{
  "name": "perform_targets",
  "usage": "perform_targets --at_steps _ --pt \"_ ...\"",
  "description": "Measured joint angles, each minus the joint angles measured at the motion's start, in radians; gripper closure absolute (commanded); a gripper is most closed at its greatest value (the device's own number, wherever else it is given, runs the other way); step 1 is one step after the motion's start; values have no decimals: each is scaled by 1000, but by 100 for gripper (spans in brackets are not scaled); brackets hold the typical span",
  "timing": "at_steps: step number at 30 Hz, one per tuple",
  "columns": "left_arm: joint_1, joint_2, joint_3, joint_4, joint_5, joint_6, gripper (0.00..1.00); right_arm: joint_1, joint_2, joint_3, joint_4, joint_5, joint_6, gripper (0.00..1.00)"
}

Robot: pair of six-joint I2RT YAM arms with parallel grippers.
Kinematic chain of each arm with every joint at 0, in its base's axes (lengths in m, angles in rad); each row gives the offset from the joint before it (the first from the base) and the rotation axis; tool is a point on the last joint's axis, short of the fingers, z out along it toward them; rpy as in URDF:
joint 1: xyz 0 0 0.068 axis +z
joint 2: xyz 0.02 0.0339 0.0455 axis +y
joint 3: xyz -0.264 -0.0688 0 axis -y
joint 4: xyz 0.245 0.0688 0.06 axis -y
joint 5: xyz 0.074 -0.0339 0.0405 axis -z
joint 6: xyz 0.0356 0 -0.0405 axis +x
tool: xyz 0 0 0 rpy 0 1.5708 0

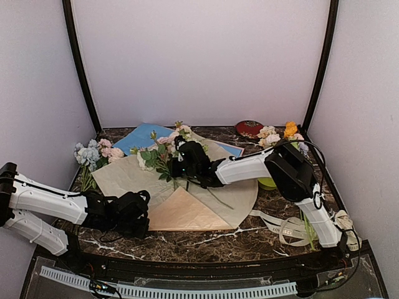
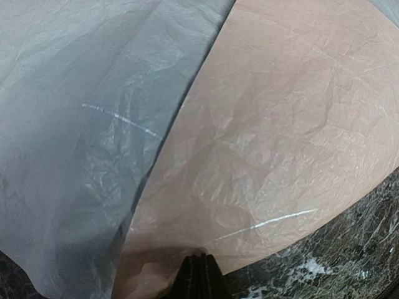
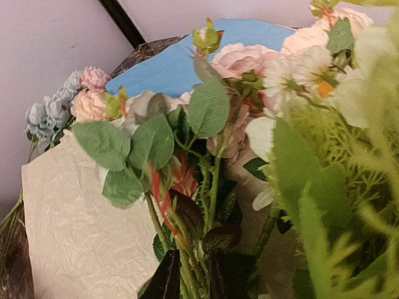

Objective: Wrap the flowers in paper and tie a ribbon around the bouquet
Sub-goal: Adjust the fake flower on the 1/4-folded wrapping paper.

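The flowers [image 1: 163,151], pink and cream blooms with green leaves, lie on the pale side of the tan paper [image 1: 124,177]; their thin stems run toward the middle. My right gripper [image 1: 185,164] sits over the stems. In the right wrist view its fingers [image 3: 163,280] stand slightly apart with the green stems [image 3: 194,261] between them. A peach-brown flap [image 1: 187,212] of the paper is folded over at the front. My left gripper [image 1: 142,213] is shut on the paper's near edge [image 2: 201,260]. The cream ribbon [image 1: 283,225] lies loose at the right.
A bunch with blue blooms [image 1: 87,156] lies at the left. A bunch with an orange bloom [image 1: 282,132] lies at the back right. A light blue sheet [image 1: 144,135] sticks out behind the paper. A red object [image 1: 249,128] sits at the back. Dark marble tabletop [image 1: 206,243] shows in front.
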Motion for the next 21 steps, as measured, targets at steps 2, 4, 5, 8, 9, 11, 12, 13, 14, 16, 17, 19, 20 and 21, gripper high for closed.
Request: perform_targets --at_steps 2,4,5,8,9,11,12,13,14,16,17,19,20,21 --pt "0 0 0 0 0 0 97 -13 1 -6 10 -35 -8 70" --pt "0 0 0 0 0 0 97 -24 0 -6 16 -66 -31 65" --pt "0 0 0 0 0 0 97 -29 0 -6 18 -86 -45 63" --pt "0 0 0 0 0 0 97 -33 -2 -6 3 -147 -87 61" --pt "0 0 0 0 0 0 97 -32 -8 -8 -8 -167 -98 62" --pt "0 1 0 0 0 0 97 -31 -37 -35 -40 -208 -124 64" --pt "0 1 0 0 0 0 97 -33 -76 -71 -71 -234 -139 64" --pt "0 1 0 0 0 0 97 -33 -99 -90 -90 -248 -149 63" --pt "0 1 0 0 0 0 97 -34 -140 -129 -110 -270 -163 63" --pt "1 0 0 0 1 0 97 -43 -245 -224 -157 -323 -185 61" --pt "2 -1 0 0 2 0 97 -51 -294 -269 -175 -346 -194 60" --pt "3 -2 -1 0 2 0 98 -76 -386 -356 -204 -402 -210 57" --pt "3 -3 -1 0 3 0 98 -87 -417 -389 -217 -415 -216 56" --pt "4 -4 -1 0 4 0 97 -96 -441 -417 -235 -431 -222 56"
